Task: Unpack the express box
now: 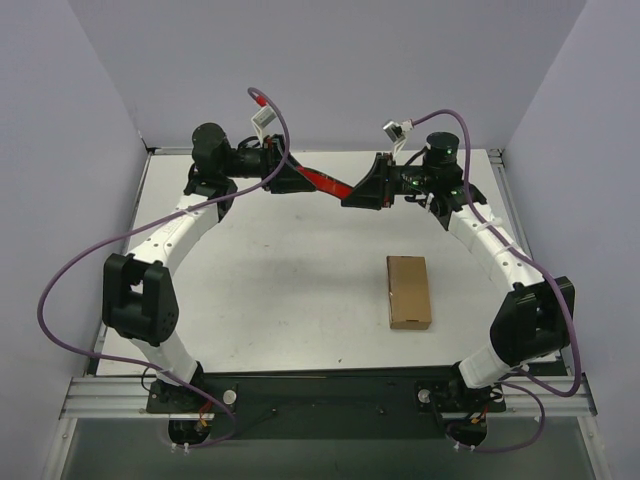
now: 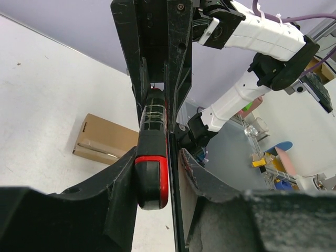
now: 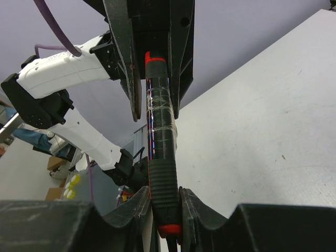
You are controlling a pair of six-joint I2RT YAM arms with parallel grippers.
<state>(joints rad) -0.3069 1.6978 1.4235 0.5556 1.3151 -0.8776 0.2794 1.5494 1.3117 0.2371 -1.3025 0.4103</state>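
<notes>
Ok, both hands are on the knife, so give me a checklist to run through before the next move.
1. Left hand clamped on the red-and-black utility knife: ok.
2. Right hand clamped on the knife's other end: ok.
3. Blade extended: cannot tell.
4. Small flat brown cardboard box lying flat on the white table, apart from both arms: ok.
5. Box opened: not ok, flaps look closed.

No legible text, brand or number is present on the express box [image 1: 408, 291] or the utility knife [image 1: 325, 182]; one small box mark is unreadable.
</notes>
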